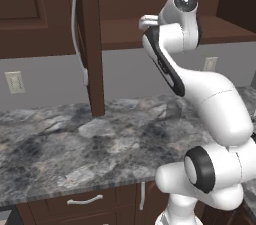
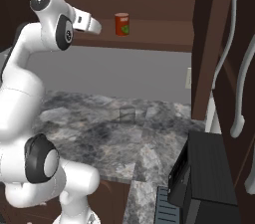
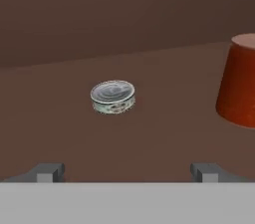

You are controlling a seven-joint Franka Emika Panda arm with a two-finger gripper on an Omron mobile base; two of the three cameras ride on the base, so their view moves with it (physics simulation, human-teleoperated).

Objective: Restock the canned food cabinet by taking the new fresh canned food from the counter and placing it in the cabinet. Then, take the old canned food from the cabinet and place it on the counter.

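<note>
Restocking half complete: red can (image 2: 122,24) stands on the cabinet (image 2: 149,34) shelf. Flat silvery tin (image 3: 113,96) lies just beside the red can, not yet moved to the surface (image 1: 75,139). Hand (image 3: 127,172) wide, empty, aimed at the tin.

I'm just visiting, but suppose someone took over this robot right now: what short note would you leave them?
Gripper: open, empty, at the cabinet shelf, aimed at the silvery tin.
Red can: upright on the shelf, to the tin's right in the hand view, apart from it.
Done: new can is in the cabinet.
Left: grasp the tin and set it on the counter.
</note>
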